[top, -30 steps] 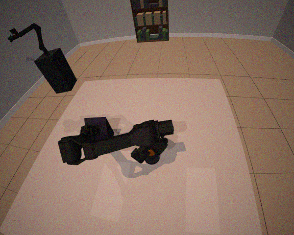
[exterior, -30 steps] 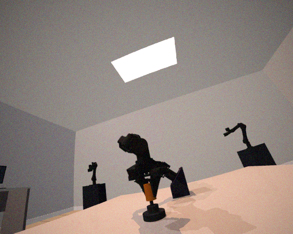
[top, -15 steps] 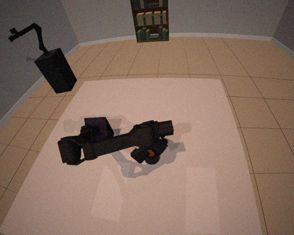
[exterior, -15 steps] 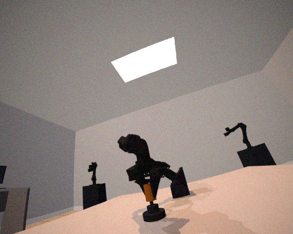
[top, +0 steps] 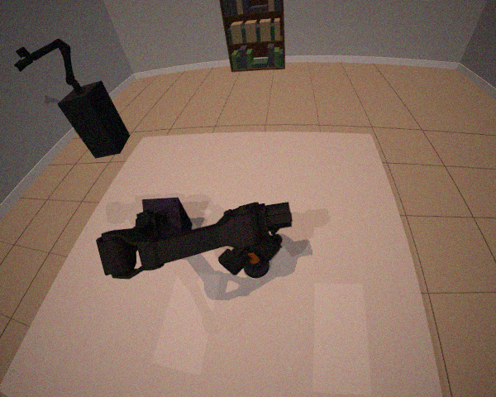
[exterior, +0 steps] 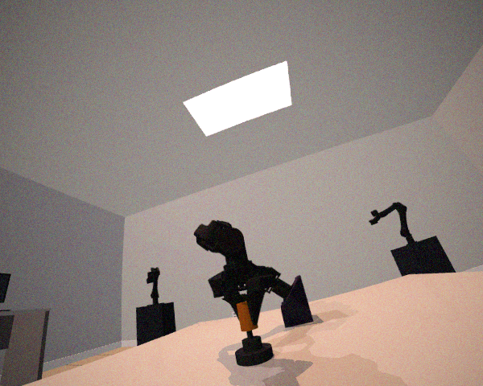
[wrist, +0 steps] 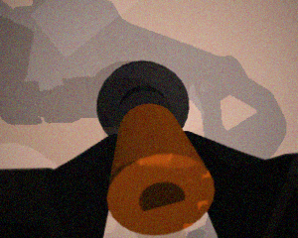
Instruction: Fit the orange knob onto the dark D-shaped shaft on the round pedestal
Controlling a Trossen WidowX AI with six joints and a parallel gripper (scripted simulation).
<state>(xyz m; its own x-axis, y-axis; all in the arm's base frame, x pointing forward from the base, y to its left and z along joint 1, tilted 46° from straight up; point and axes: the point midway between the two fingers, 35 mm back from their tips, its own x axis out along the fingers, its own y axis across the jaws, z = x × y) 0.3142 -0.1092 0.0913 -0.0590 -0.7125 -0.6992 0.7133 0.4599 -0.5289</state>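
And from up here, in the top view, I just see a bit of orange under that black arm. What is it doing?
Observer: The tool has the orange knob clamped between its fingers.

Visitor: Has it gone all the way down?

Observer: No, the exterior view shows dark shaft between knob and round pedestal.

Visitor: Any hole in it?

Observer: Yes, the wrist view shows a D-shaped one.

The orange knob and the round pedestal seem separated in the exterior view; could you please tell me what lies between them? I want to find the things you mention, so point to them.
A short stretch of the dark shaft shows between the orange knob point(exterior: 245, 317) point(wrist: 151, 139) and the round pedestal point(exterior: 253, 356) point(wrist: 109, 106), in the exterior view.
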